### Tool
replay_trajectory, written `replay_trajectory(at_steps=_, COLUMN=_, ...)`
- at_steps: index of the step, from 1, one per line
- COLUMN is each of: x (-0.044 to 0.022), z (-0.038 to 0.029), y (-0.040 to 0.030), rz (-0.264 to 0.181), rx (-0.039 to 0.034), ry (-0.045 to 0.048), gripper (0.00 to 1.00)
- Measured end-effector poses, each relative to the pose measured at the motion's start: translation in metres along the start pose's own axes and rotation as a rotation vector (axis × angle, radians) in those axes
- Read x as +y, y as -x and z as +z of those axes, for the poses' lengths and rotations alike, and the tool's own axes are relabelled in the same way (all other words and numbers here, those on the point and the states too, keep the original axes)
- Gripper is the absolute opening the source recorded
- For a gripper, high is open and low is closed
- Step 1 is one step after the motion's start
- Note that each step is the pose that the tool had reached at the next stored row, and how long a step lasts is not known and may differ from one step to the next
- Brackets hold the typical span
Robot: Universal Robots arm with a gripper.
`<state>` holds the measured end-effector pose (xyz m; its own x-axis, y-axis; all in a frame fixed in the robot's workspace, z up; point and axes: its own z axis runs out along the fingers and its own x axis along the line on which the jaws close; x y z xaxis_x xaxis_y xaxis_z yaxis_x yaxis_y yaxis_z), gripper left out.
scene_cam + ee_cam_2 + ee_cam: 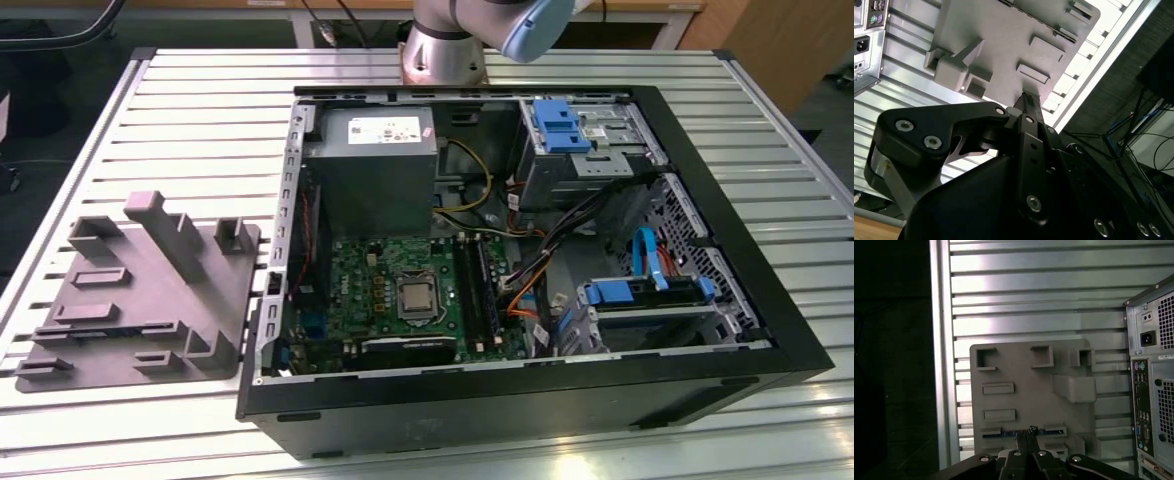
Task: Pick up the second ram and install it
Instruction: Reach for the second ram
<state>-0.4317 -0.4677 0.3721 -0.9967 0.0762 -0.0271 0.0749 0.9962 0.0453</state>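
Note:
The second ram (1054,431) stands on its long edge in a slot near one edge of the grey plastic tray (1024,370), a thin dark strip with a blue tinge. The exterior view has it as a faint bluish line (114,329) on the tray (147,300) at that view's left. My gripper (1027,432) hangs well above the tray, over the ram's middle, with its two narrow fingers pressed together and nothing between them. In the second wrist view the same shut fingertips (1026,99) point down at the tray (1004,45).
An open black computer case (747,300) lies on the slatted metal table (200,120), at the exterior view's right of the tray. Inside are a green motherboard (387,290) with long black slots (477,295), a power supply (371,150) and cables. The arm's base (441,45) stands behind the case.

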Motion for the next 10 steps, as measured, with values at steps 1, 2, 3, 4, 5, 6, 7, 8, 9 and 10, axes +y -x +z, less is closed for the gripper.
replay_trajectory(at_steps=1, x=0.0000, z=0.0001, y=-0.0003, rz=0.000, rx=0.0000, ry=0.0000, gripper=0.11)
replay_trajectory(at_steps=2, x=0.0000, z=0.0001, y=-0.0005, rz=0.000, rx=-0.0001, ry=0.0001, gripper=0.11)
replay_trajectory(at_steps=3, x=0.0000, z=0.0002, y=-0.0008, rz=0.000, rx=-0.0001, ry=0.0001, gripper=0.11)
replay_trajectory(at_steps=4, x=-0.0001, z=0.0002, y=-0.0010, rz=0.000, rx=0.0000, ry=0.0000, gripper=0.11)
replay_trajectory(at_steps=5, x=-0.0001, z=0.0002, y=-0.0012, rz=0.000, rx=-0.0001, ry=0.0001, gripper=0.11)
replay_trajectory(at_steps=6, x=-0.0002, z=0.0003, y=-0.0015, rz=0.000, rx=0.0000, ry=0.0000, gripper=0.11)
replay_trajectory(at_steps=7, x=-0.0002, z=0.0003, y=-0.0018, rz=0.000, rx=0.0000, ry=0.0001, gripper=0.11)
replay_trajectory(at_steps=8, x=-0.0002, z=0.0003, y=-0.0021, rz=0.000, rx=0.0000, ry=0.0000, gripper=0.11)
replay_trajectory(at_steps=9, x=-0.0002, z=0.0004, y=-0.0023, rz=0.000, rx=0.0000, ry=0.0000, gripper=0.11)
replay_trajectory(at_steps=10, x=-0.0003, z=0.0004, y=-0.0026, rz=0.000, rx=-0.0001, ry=0.0001, gripper=0.11)
